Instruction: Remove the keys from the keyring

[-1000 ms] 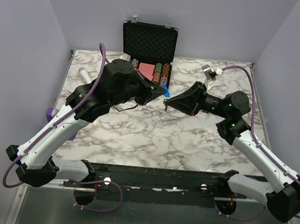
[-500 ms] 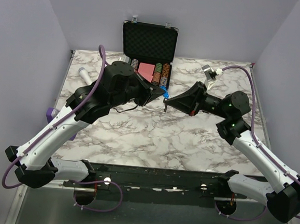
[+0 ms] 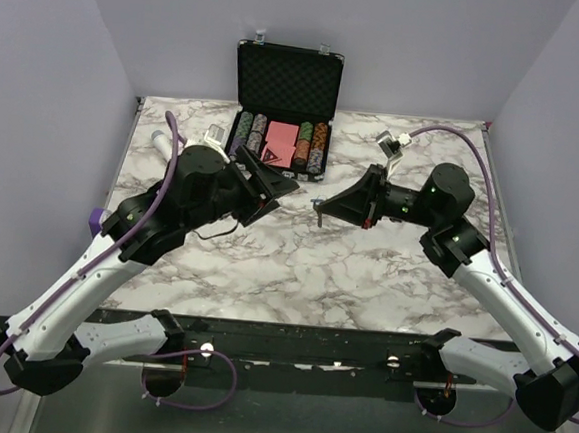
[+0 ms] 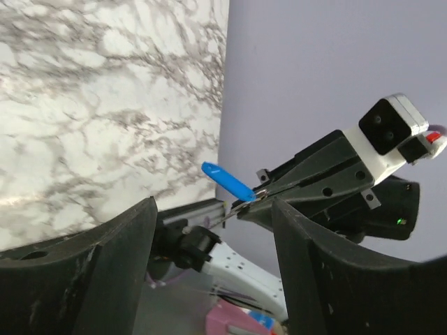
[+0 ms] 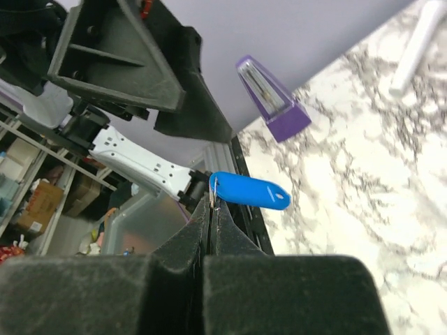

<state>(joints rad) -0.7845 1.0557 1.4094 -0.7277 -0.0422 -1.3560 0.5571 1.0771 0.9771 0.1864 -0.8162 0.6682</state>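
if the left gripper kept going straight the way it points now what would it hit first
Probably the keyring, its blue tag sticking out from the shut right gripper: in the left wrist view it sits between the open fingers of the left gripper. Nothing shows in between, though depth is unclear.

The blue keyring [image 5: 248,192] juts out, clamped midair.

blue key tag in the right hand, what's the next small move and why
Probably ease the open left hand toward the blue tag to pinch by its gripped end. The right hand is shut on that end, holding the tag off the table, and the left hand is empty.
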